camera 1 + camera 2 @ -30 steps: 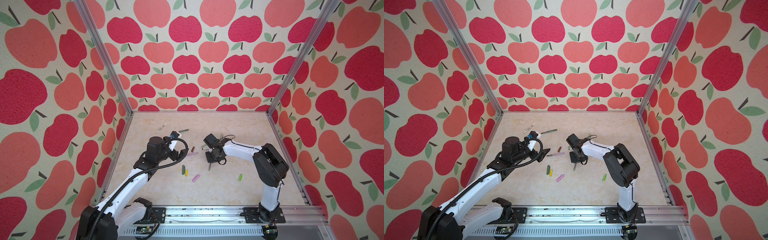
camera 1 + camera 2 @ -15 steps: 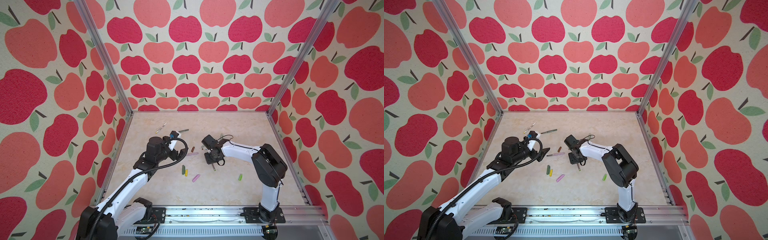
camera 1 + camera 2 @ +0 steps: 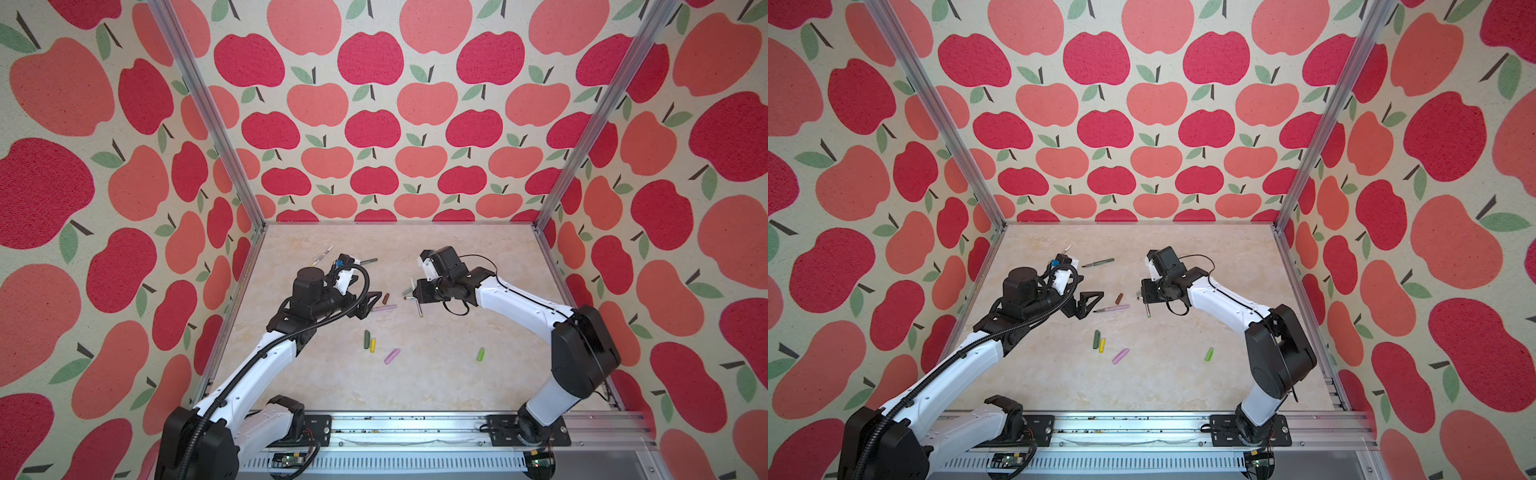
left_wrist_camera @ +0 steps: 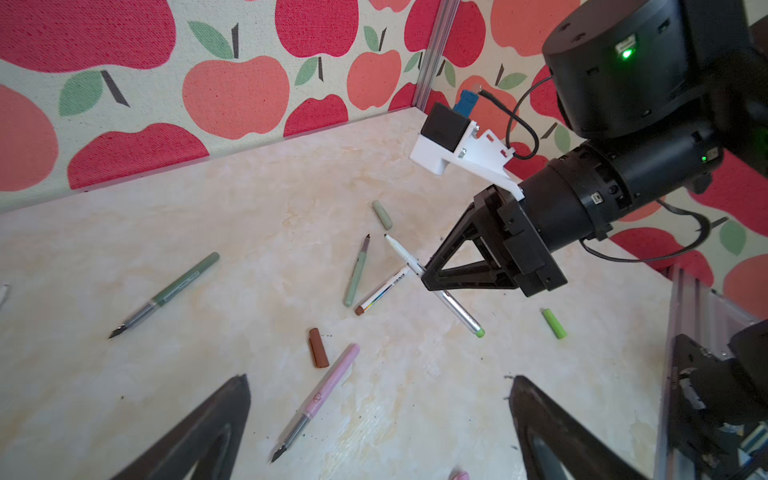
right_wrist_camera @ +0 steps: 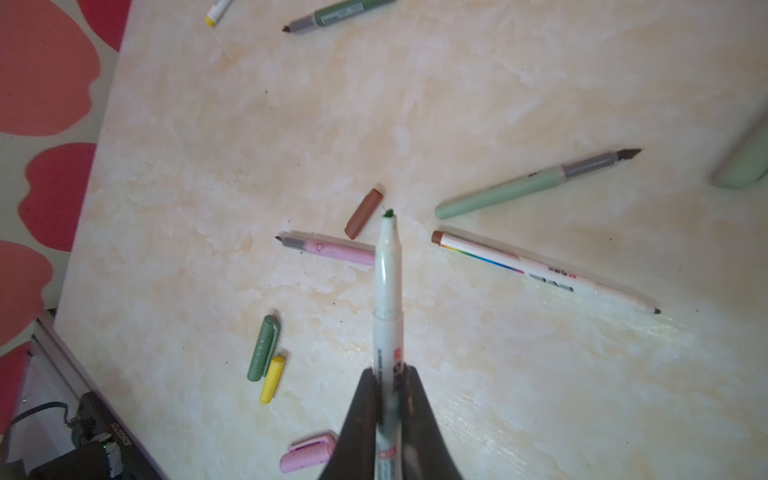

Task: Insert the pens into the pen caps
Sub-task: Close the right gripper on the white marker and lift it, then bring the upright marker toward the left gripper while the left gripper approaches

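While the left gripper [image 3: 1090, 306] hangs with its jaws spread wide and empty, just above the pink pen [image 4: 328, 386], the right gripper [image 5: 388, 374] is clamped tight on a white pen [image 5: 388, 282] with a lime end. That pen is held clear of the table [image 3: 457, 386] and tilted, its green tip poking out past the fingers.

A brown cap [image 4: 318, 348] lies just beside the pink pen. Near the right gripper lie a sage pen [image 4: 356, 274], a printed pen [image 5: 540, 270] with a brown end, and a sage cap [image 4: 382, 215]. A dark green pen [image 3: 1100, 262] lies towards the back wall. Closer to the front, a dark green cap [image 3: 367, 339] and a yellow cap [image 3: 373, 345] lie side by side, touching, with a pink cap [image 3: 392, 356] near them. A lime cap [image 3: 481, 354] lies well apart, on the right.
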Motion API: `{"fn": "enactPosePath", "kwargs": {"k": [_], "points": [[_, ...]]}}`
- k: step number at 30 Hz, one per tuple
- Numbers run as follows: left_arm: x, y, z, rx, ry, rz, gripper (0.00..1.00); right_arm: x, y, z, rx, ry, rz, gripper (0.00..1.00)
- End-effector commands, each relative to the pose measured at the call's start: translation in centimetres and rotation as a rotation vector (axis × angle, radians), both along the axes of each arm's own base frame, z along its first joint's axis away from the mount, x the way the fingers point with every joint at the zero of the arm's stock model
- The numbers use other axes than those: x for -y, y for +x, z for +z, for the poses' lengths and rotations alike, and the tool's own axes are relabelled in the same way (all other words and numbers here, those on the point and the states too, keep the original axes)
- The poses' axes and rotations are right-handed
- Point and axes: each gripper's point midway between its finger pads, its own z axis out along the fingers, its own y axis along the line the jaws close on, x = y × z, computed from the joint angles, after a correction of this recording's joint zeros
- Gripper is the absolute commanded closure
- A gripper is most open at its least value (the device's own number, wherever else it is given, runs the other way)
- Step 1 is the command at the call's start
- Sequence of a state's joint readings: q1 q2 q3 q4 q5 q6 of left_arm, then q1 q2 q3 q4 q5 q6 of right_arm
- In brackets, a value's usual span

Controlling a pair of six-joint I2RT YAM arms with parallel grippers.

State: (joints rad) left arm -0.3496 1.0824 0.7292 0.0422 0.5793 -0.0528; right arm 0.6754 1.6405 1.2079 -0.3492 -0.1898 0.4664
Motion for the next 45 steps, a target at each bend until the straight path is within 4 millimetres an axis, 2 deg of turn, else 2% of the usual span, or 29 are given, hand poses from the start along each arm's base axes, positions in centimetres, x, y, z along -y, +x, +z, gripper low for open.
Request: {"fn": "enactPosePath", "kwargs": {"k": [1,6,9,15,21,26,40,45], "points": [[2.1,-0.8,1.7,-0.148,-0.159,-0.104,0.01,-1.4,-0.3,3.1,0.010,0.168,0.061,0.91],[4.1,-0.2,2.1,-0.308,-0.355,-0.192,0.01,-1.3,0.2,7.0,0.072,0.290,0.091,0.91],[5.3,0.2,2.1,-0.394,-0.452,-0.248,0.05,-1.5,-0.2,8.7,0.112,0.335,0.114,0.91],[6.9,1.2,2.1,-0.473,-0.537,-0.302,0.14,-2.2,-0.8,10.7,0.122,0.442,0.134,0.91],[8.7,1.1,1.6,-0.503,-0.520,-0.338,0.15,-3.0,-0.8,11.4,0.107,0.518,0.140,0.91],[9.3,0.9,1.5,-0.511,-0.515,-0.354,0.19,-3.2,-0.8,11.8,0.108,0.537,0.142,0.91],[10.2,1.2,1.8,-0.526,-0.526,-0.384,0.47,-3.5,-0.9,11.4,0.101,0.546,0.141,0.91],[10.3,1.4,1.9,-0.521,-0.528,-0.386,0.61,-3.3,-0.9,11.2,0.103,0.542,0.133,0.92]]}}
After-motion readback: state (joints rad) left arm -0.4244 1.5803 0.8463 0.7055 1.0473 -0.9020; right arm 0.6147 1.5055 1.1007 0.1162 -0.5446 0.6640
